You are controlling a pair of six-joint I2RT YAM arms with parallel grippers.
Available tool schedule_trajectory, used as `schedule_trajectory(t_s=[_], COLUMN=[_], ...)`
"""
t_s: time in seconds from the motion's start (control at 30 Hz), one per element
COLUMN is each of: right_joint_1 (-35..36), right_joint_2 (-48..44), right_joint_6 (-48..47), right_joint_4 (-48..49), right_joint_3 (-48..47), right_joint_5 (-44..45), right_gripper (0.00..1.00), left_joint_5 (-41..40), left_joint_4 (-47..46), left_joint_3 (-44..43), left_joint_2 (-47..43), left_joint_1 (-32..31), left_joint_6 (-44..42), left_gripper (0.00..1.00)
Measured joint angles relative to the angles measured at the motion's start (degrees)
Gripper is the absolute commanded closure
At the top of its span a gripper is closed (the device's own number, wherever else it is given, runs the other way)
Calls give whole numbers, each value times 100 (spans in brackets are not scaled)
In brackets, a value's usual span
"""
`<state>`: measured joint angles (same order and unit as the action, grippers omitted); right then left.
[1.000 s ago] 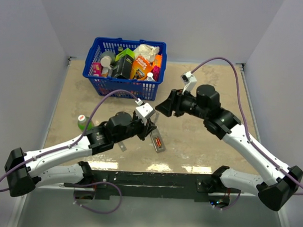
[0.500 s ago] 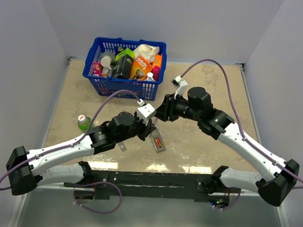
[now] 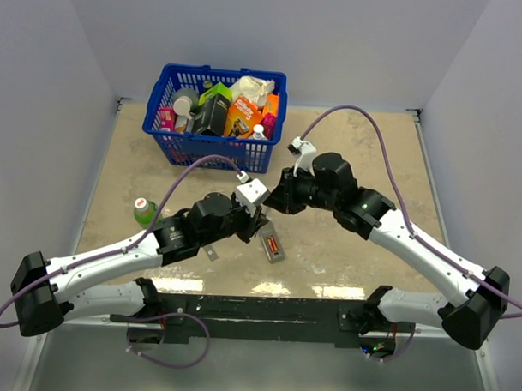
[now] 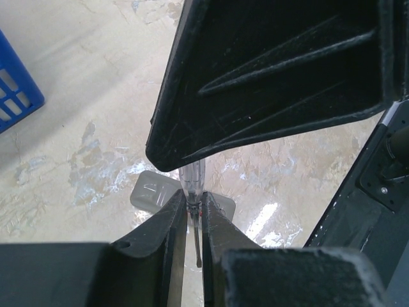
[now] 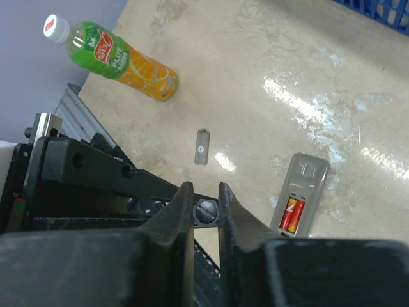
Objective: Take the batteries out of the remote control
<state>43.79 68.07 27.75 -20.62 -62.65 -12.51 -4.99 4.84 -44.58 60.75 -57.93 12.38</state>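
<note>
The grey remote control (image 3: 278,255) lies back up on the table, its recess open with two red-orange batteries (image 3: 273,244) inside. The right wrist view shows the remote control (image 5: 307,177) and batteries (image 5: 292,215) at lower right. My left gripper (image 3: 258,223) hovers just left of the remote, shut on a thin tool (image 4: 192,179) with a clear handle. My right gripper (image 3: 269,204) meets it from the right. Its jaws press both sides of the tool's hexagonal handle end (image 5: 206,213). In the left wrist view the right gripper's black body hides the upper handle.
A small grey cover piece (image 3: 209,253) lies on the table left of the remote. A green drink bottle (image 3: 144,211) lies at the left. A blue basket (image 3: 213,147) full of groceries stands at the back. The metal rail runs along the near edge.
The right arm has swung left toward the left gripper, and its jaws have narrowed from wide open onto the tool's handle end. The left arm and the remote stay put.
</note>
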Motion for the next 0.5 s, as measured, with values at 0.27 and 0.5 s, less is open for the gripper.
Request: schedule_trajectory(t_s=[0.27,0.5], right_joint_1=[44,35], right_joint_2=[-186,-940], right_joint_6=[-90,-376], right_joint_4=[33,525], right_joint_3=[160,1078], right_joint_5=[304,719], right_gripper=[100,100], left_joint_5=[-101,-223], left_joint_4=[28,39], left_joint_3=[0,44], left_joint_2=[2,-164], left_joint_1=[-13,-22], left_joint_6=[11,48], left_gripper=[37,20])
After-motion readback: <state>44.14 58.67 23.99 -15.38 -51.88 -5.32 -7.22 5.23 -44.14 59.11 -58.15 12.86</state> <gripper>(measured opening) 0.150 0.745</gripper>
